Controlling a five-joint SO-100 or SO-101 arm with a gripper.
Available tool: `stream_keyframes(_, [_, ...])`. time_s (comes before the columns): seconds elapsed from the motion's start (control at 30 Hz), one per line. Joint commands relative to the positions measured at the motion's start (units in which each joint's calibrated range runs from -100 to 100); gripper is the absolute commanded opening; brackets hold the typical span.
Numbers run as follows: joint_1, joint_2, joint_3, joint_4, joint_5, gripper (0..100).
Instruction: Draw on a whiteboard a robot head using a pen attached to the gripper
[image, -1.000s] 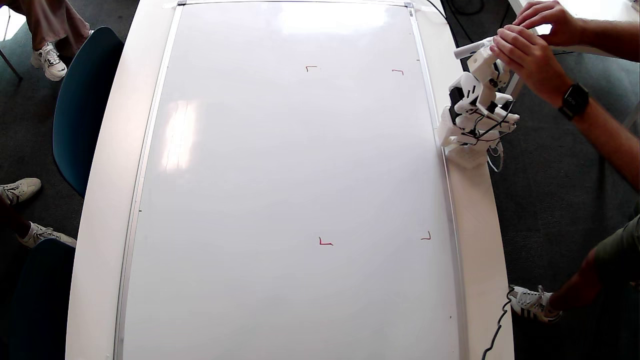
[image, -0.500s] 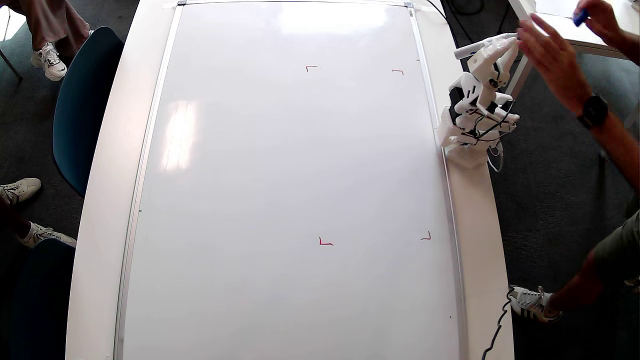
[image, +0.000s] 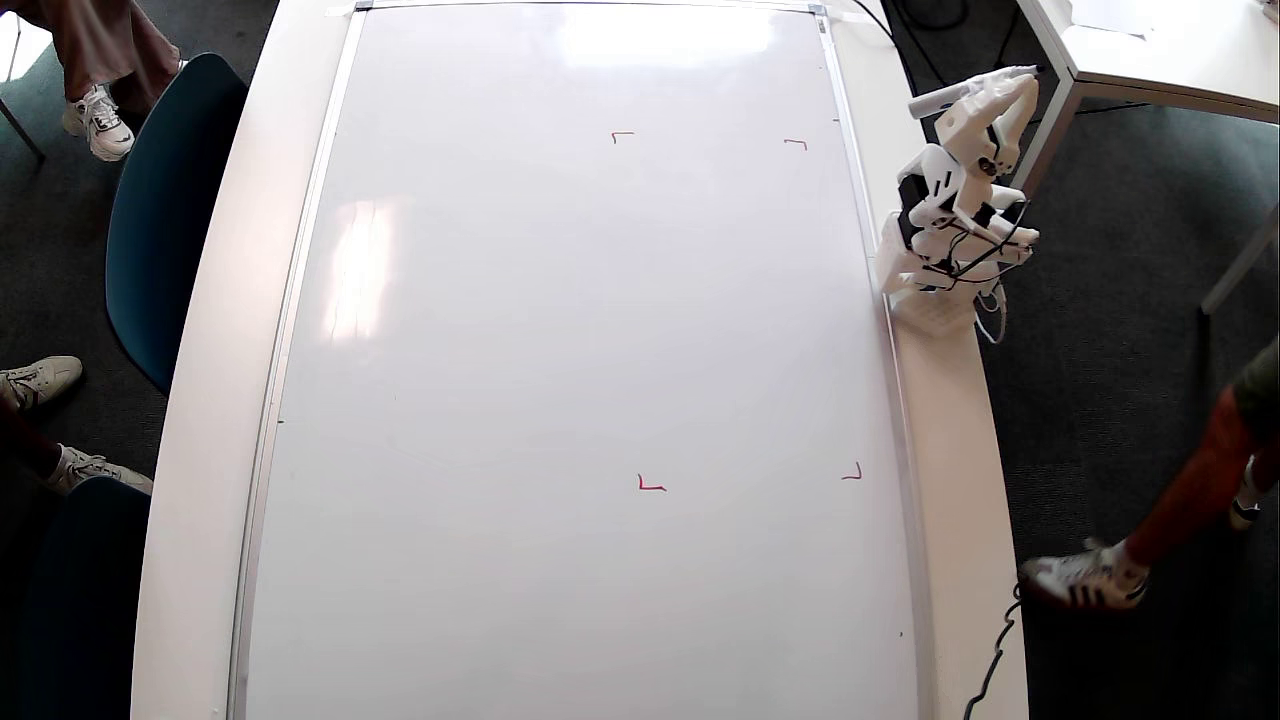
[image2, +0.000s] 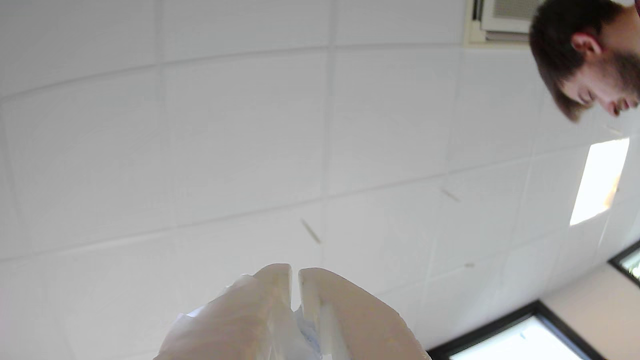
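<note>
The whiteboard (image: 580, 380) lies flat on a long white table (image: 200, 420) and fills most of the overhead view. Its surface is glossy, with window glare near the top edge and a paler streak at left. Four small red corner marks (image: 651, 485) sit in the right half of the board, bounding a rectangle; the area inside them is bare white. No drawn outline of a robot head shows on the board.

The arm (image: 950, 225) is folded up at the right edge of the table, just outside the board's silver frame, with black wires looped around its base. The gripper (image: 1000, 85) is raised and turned away from the board. The pen (image: 965, 91) lies across it, a slim white shaft with its dark tip pointing right, off the table and well clear of the writing surface.

In the wrist view the camera looks up at ceiling tiles; the two fingertips (image2: 272, 282) stand almost together, only a thin slit between them, clenched on the pen, of which a bluish-white piece shows low in the gap.

A man's head (image2: 590, 60) appears at upper right of the wrist view. A leg and sneaker (image: 1085, 580) stand on the floor right of the table.
</note>
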Motion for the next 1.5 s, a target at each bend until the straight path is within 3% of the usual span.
stream_keyframes(0.0, [0.2,-0.7,0.2,0.1,-0.4,1])
stream_keyframes(1.47, [0.1,-0.7,-1.1,0.7,-0.3,1])
